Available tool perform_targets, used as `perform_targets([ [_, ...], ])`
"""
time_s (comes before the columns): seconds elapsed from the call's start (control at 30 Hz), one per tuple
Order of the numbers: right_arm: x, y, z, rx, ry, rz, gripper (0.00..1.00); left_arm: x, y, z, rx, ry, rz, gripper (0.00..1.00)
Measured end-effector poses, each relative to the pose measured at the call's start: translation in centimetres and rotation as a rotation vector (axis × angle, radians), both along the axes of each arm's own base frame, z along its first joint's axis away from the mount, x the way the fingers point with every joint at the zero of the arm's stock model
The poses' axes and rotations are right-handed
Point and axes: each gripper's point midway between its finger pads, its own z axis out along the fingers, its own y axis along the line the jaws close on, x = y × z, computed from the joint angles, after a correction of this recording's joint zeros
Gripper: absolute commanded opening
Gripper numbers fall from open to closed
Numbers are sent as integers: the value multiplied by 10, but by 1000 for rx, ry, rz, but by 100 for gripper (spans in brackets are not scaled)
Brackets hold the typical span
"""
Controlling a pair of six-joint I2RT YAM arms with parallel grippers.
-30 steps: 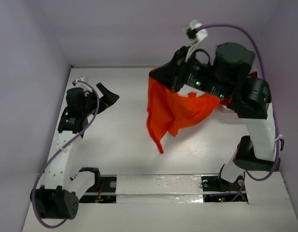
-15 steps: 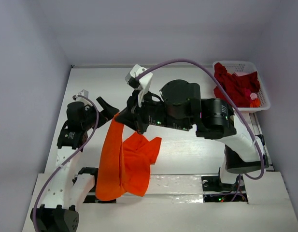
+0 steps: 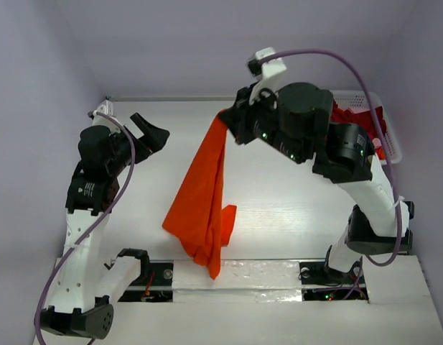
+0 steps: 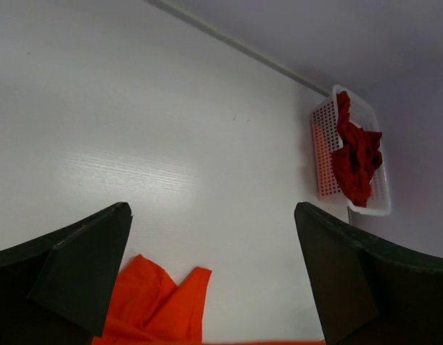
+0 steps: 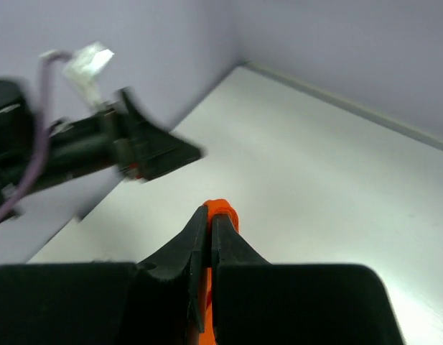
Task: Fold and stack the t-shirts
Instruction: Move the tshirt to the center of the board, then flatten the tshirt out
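Observation:
My right gripper (image 3: 225,121) (image 5: 210,215) is shut on a bunched edge of the bright orange t-shirt (image 3: 203,201) (image 5: 222,209). It holds that edge high over the back middle of the table. The shirt hangs in a long strip, and its lower end lies on the table near the front edge. My left gripper (image 3: 151,133) (image 4: 212,213) stands open and holds nothing, up in the air at the left, apart from the shirt. Below it, the left wrist view shows a part of the orange t-shirt (image 4: 156,309). The dark red t-shirt (image 4: 356,154) (image 3: 350,115) lies crumpled in the basket.
A white lattice basket (image 4: 320,154) (image 3: 390,147) stands at the table's back right corner, partly hidden behind my right arm in the top view. Purple walls close the table on three sides. The arm bases and a taped strip (image 3: 235,277) run along the near edge.
My right gripper swung the orange shirt from the right to the front left, then lifted it back to the middle, stretching it long. The left arm rose and moved back a little.

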Motion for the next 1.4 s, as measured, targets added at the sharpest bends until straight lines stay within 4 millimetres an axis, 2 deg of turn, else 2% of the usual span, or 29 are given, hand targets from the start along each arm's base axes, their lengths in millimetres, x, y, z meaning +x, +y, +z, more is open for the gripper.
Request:
perform_targets([
  [0.13, 48, -40, 0, 6, 8, -182, 0, -1, -4, 2, -8, -10, -23, 94],
  [0.2, 62, -50, -4, -6, 14, -237, 0, -2, -8, -6, -15, 0, -45, 92],
  [0.27, 71, -50, -6, -10, 18, -259, 0, -7, -13, -21, -24, 30, -70, 90],
  [0.4, 75, -36, -20, -34, 42, -242, 0, -25, -29, -57, -60, 96, -153, 84],
  [0.5, 75, -28, -26, -44, 56, -222, 0, -39, -43, -77, -89, 134, -227, 91],
  [0.57, 76, -25, -28, -48, 60, -215, 0, -47, -51, -83, -106, 145, -275, 94],
  [0.73, 76, -22, -29, -48, 62, -207, 0, -59, -62, -91, -120, 131, -346, 94],
  [0.8, 76, -21, -28, -44, 63, -204, 0, -64, -66, -102, -131, 129, -373, 93],
  [1.0, 78, -22, -28, -38, 69, -201, 0, -82, -79, -155, -162, 210, -451, 90],
  [1.1, 79, -22, -29, -36, 75, -193, 0, -92, -88, -174, -177, 248, -500, 90],
  [1.17, 78, -19, -31, -36, 83, -173, 0, -97, -93, -177, -185, 257, -521, 92],
  [1.3, 73, -8, -40, -49, 103, -115, 0, -94, -94, -165, -192, 214, -510, 93],
  [1.4, 70, -6, -38, -51, 100, -88, 0, -88, -91, -134, -196, 127, -481, 94],
])
